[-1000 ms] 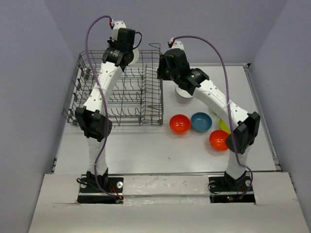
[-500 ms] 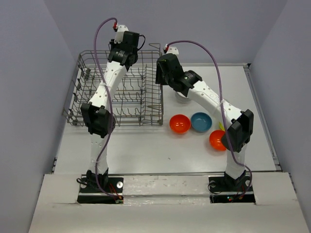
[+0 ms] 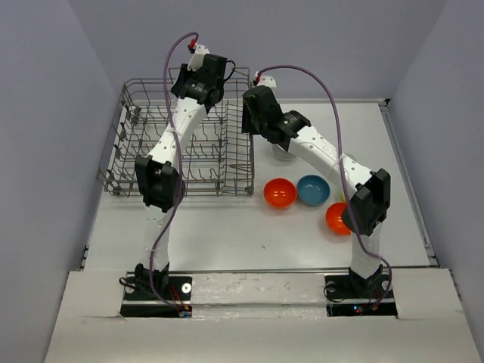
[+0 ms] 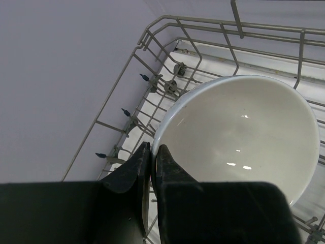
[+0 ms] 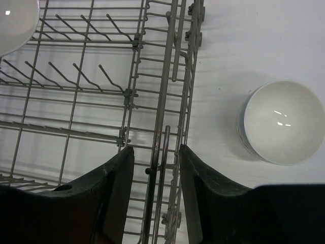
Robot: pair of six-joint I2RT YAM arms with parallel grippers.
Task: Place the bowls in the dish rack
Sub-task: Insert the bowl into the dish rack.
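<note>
My left gripper [image 4: 152,147] is shut on the rim of a white bowl [image 4: 238,132], holding it over the far part of the grey wire dish rack [image 4: 167,20]. From above, the left gripper [image 3: 206,79] is high over the rack's [image 3: 125,128] back right area. My right gripper [image 5: 155,150] is open, its fingers either side of the rack's right wall [image 5: 157,101] from above, with nothing held. A white bowl [image 5: 282,122] stands on the table just right of the rack and is also visible from above [image 3: 283,153]. The held bowl [image 5: 12,23] shows at the top left corner.
Two orange-red bowls [image 3: 280,193] [image 3: 336,218] and a blue bowl [image 3: 313,190] sit on the table right of the rack, partly under my right arm. Upright tines [image 5: 76,71] line the rack floor. Raised handle loops [image 3: 242,76] stand at its far right corner.
My left arm has lowered the white bowl slightly over the rack. My right gripper has come down slightly at the rack's right wall.
</note>
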